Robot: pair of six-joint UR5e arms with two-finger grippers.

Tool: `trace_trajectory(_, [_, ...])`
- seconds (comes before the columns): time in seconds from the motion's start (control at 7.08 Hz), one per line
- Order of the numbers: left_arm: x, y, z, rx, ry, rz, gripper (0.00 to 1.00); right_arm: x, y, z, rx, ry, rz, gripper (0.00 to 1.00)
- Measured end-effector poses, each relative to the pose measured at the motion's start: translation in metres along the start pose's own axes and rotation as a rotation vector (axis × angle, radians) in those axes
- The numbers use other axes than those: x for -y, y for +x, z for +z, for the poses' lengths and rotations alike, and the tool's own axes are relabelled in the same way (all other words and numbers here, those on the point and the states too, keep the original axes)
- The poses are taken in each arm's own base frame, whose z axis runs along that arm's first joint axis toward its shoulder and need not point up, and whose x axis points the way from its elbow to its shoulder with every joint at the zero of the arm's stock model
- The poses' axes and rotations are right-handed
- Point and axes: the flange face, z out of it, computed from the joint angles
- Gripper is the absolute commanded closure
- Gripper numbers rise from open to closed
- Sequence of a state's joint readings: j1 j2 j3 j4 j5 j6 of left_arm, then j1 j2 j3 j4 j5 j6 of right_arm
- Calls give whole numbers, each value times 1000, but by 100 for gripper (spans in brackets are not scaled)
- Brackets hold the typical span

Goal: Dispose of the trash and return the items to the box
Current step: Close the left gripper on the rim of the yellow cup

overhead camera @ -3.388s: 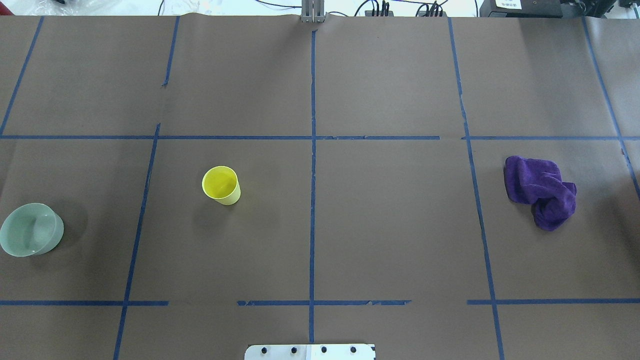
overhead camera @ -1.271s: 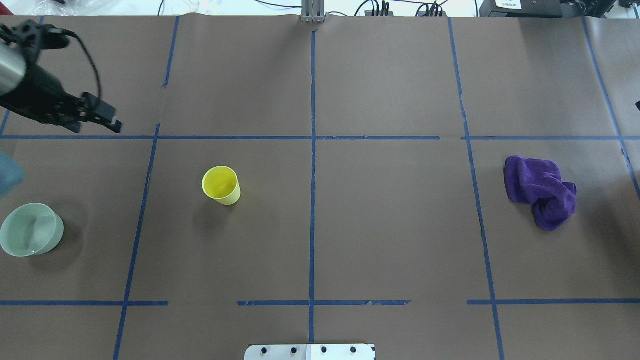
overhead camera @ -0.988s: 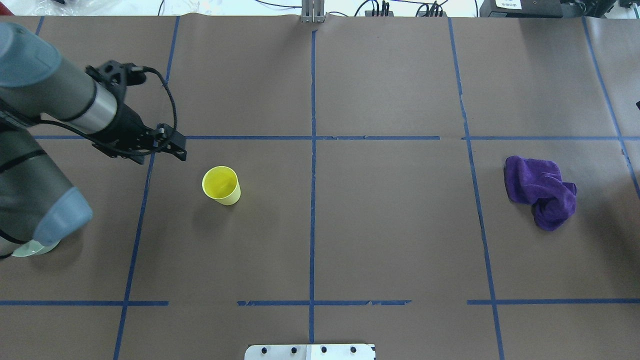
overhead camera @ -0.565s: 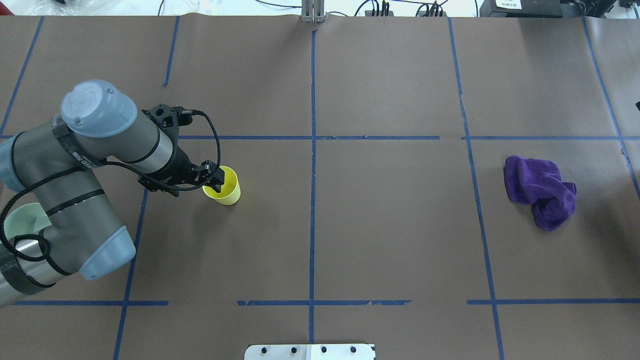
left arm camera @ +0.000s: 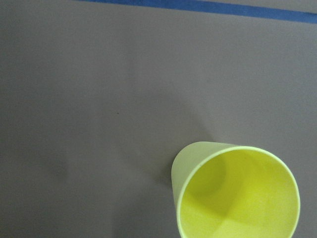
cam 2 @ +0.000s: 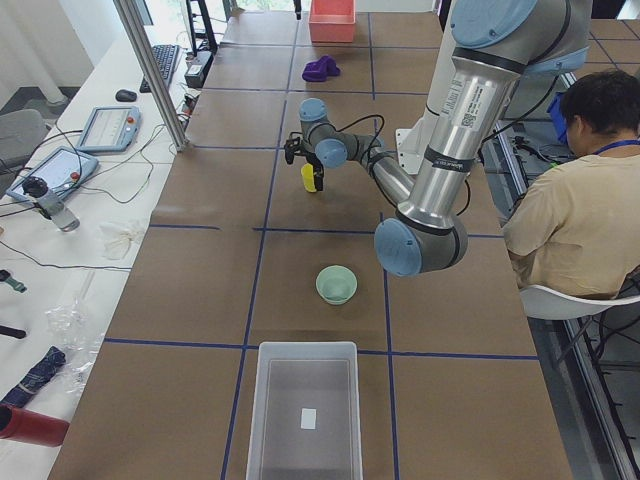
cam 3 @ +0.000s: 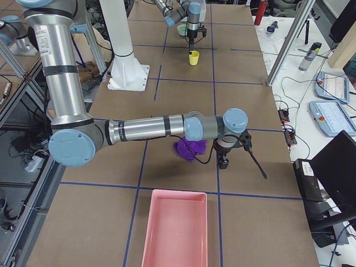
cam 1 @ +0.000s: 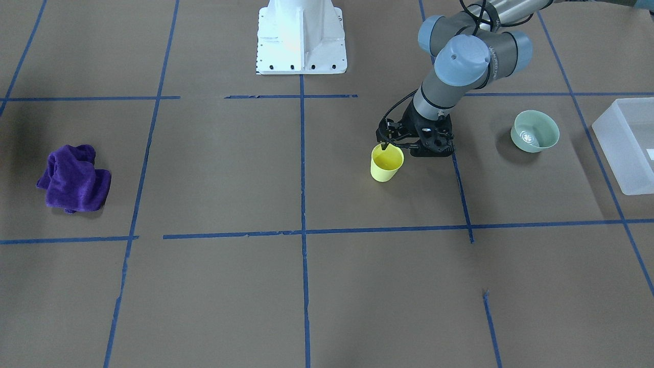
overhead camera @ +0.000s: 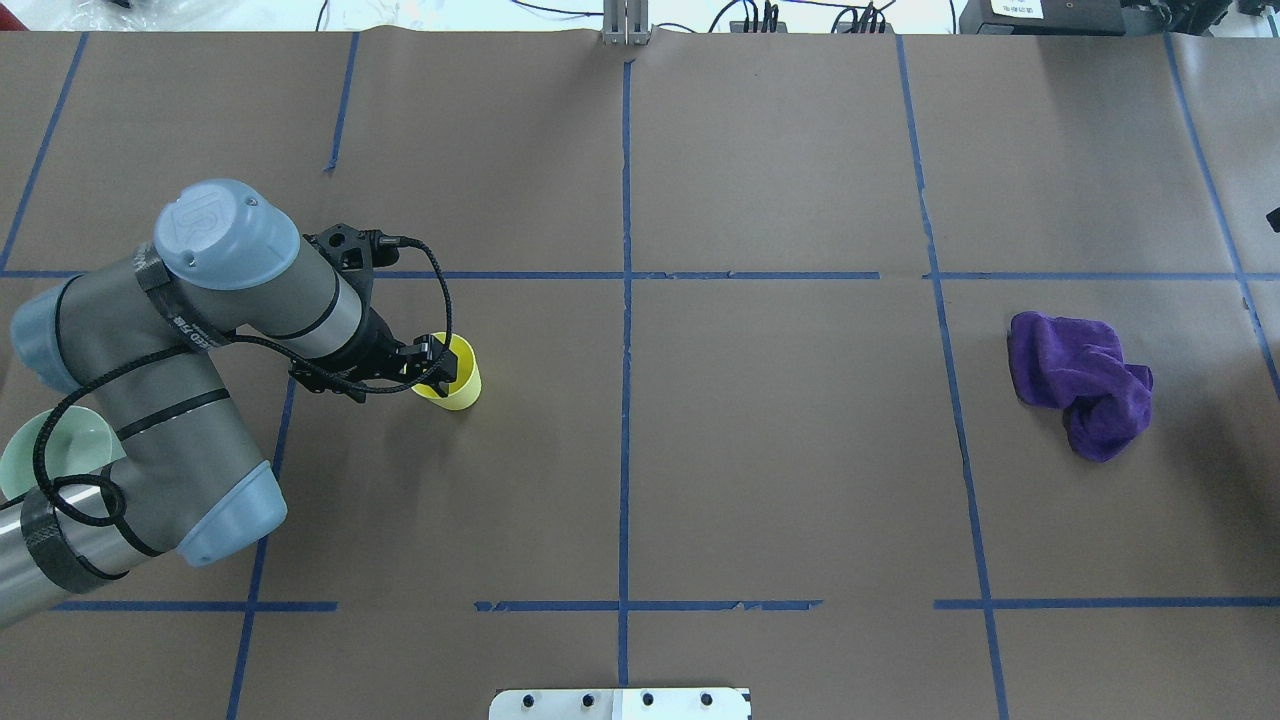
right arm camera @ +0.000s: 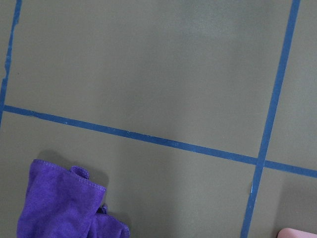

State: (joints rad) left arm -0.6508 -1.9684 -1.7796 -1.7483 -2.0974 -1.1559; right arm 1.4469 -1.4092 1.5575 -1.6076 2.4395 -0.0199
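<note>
The yellow cup (overhead camera: 455, 385) stands upright left of the table's middle; it also shows in the front view (cam 1: 386, 166) and the left wrist view (left arm camera: 237, 193). My left gripper (overhead camera: 432, 365) hangs open over the cup's left rim, fingers apart and holding nothing. The pale green bowl (cam 1: 535, 131) sits empty farther left, partly hidden by my left arm in the overhead view (overhead camera: 55, 445). The frosted box (cam 1: 608, 153) stands at the left end (cam 2: 305, 350). My right gripper (cam 3: 223, 161) is beside the purple cloth (cam 3: 188, 149); it is open.
The purple cloth (overhead camera: 1080, 380) lies crumpled on the right side. A pink tray (cam 3: 175, 228) stands at the table's right end. A seated person (cam 2: 580, 190) is beside the robot's base. Blue tape lines grid the brown table.
My left arm came in from the left and brought its open gripper over the yellow cup's rim. The arm now hides part of the bowl. Cup, bowl and cloth have not moved.
</note>
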Motion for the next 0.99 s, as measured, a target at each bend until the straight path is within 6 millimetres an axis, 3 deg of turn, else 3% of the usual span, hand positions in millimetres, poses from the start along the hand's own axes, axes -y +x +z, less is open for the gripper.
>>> trace_trajectory(0.42, [6, -5, 13, -2, 4, 11, 4, 0, 0, 1, 1, -2, 0, 0])
trace_trajectory(0.71, [11, -6, 20, -2, 14, 13, 15, 0, -1, 2, 1, -4, -1, 0])
trace_trajectory(0.85, [15, -4, 24, -2, 17, 12, 36, 0, -1, 3, 2, -5, -1, 0])
trace_trajectory(0.99, [18, -3, 27, -3, 20, 12, 71, 0, -1, 3, 2, -5, -1, 0])
